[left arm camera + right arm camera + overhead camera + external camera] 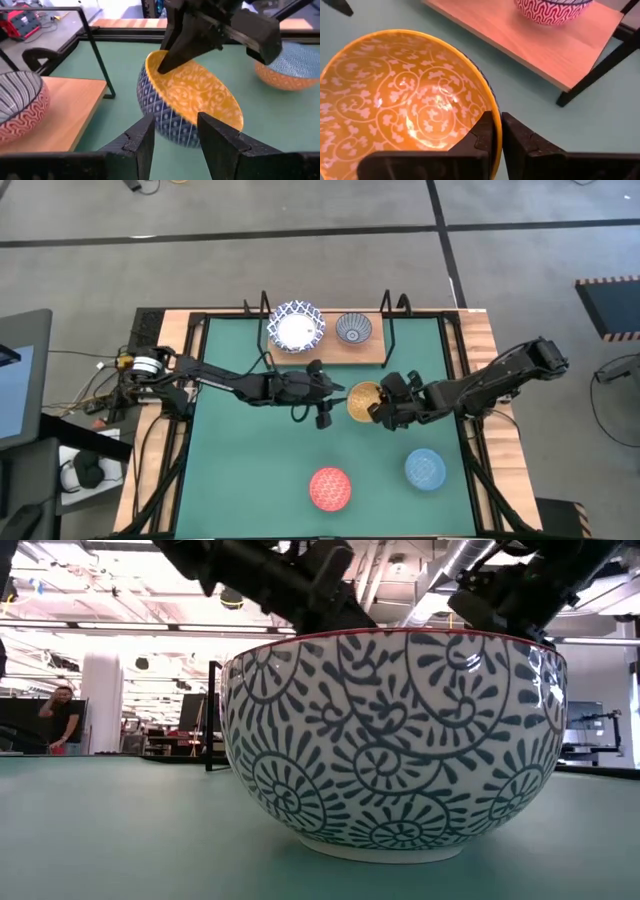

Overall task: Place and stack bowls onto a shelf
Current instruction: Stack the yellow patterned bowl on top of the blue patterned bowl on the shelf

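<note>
At frame centre of the high view, yellow-orange bowl (362,400) held in the air over the green mat (250,470), just below the wooden shelf (330,348) and tipped, as seen in the left wrist view. Right gripper (383,409) at the bowl's right edge, jaws nearly together and pinching the rim, one finger (482,131) inside and one outside in the right wrist view. Left gripper (322,393) just left of the same bowl, jaws parted with nothing between them, fingers (145,140) short of the bowl wall. On the shelf, upper centre: white bowl with blue patterned rim (295,327) at left, small grey-blue patterned bowl (353,329) at right, apart. Black wire posts (387,330) of the shelf frame upright at either end, the right one close above the right gripper. Lower centre of the mat: red bowl (330,488); to its right, light blue bowl (425,469). Low view largely blocked by one patterned bowl close to the lens; a person far back at left.
</note>
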